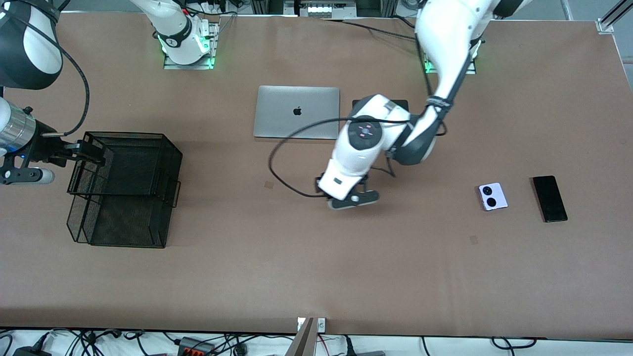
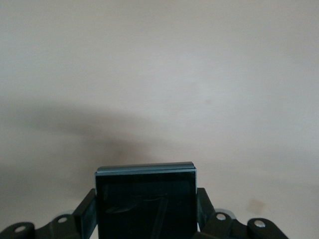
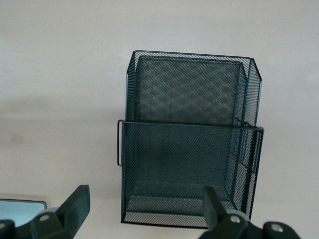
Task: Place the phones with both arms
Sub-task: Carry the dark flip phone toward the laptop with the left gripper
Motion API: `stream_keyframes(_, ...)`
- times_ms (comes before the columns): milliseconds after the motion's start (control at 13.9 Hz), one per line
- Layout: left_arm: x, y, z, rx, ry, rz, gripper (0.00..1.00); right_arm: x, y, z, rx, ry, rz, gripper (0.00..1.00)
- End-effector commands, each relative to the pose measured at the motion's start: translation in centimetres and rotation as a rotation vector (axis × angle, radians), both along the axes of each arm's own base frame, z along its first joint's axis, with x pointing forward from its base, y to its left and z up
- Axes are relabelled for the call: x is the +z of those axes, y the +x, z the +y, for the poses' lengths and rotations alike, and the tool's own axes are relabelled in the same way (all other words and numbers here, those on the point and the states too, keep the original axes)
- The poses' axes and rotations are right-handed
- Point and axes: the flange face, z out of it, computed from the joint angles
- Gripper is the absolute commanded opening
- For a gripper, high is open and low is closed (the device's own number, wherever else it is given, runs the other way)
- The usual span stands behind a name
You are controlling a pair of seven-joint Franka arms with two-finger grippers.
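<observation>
One phone, black flip phone (image 2: 145, 201), clamped between left gripper (image 1: 352, 197) jaws, over mid table (image 1: 316, 277); mesh rack (image 1: 123, 188) lies well off toward right arm's end. Right gripper (image 3: 144, 211) jaws wide, empty, rack straight ahead, much nearer. Lavender phone (image 1: 492, 196), black slab (image 1: 549, 198) flat on table

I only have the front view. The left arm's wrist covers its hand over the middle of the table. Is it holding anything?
Observer: Yes. The left wrist view shows the left hand shut on a squarish black phone.
Operator: And the right hand by the mesh basket?
Observer: The right wrist view shows the right hand open and holding nothing, with the two-tier black mesh basket beneath it.
</observation>
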Motion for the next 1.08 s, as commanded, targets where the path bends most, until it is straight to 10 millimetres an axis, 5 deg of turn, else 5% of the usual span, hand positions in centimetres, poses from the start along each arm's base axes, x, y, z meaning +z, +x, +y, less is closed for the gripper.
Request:
stream_keyframes(0, -2.0, 0.3, -3.5, -0.067, -0.059, -0.107, 0.5, 0.1, -0.1, -0.3, 0.004, -0.001, -0.008, 1.0)
stream_keyframes(431, -5.6, -3.0, -9.8, -0.264, -0.04, -0.191, 0.5, -0.1, -0.1, -1.0, -0.005, -0.004, -0.005, 1.0)
stream_keyframes(1005, -11.2, -3.9, -9.5, -0.122, 0.027, -0.111, 0.5, -1.4, 0.3, -1.0, -0.003, -0.004, 0.012, 1.0)
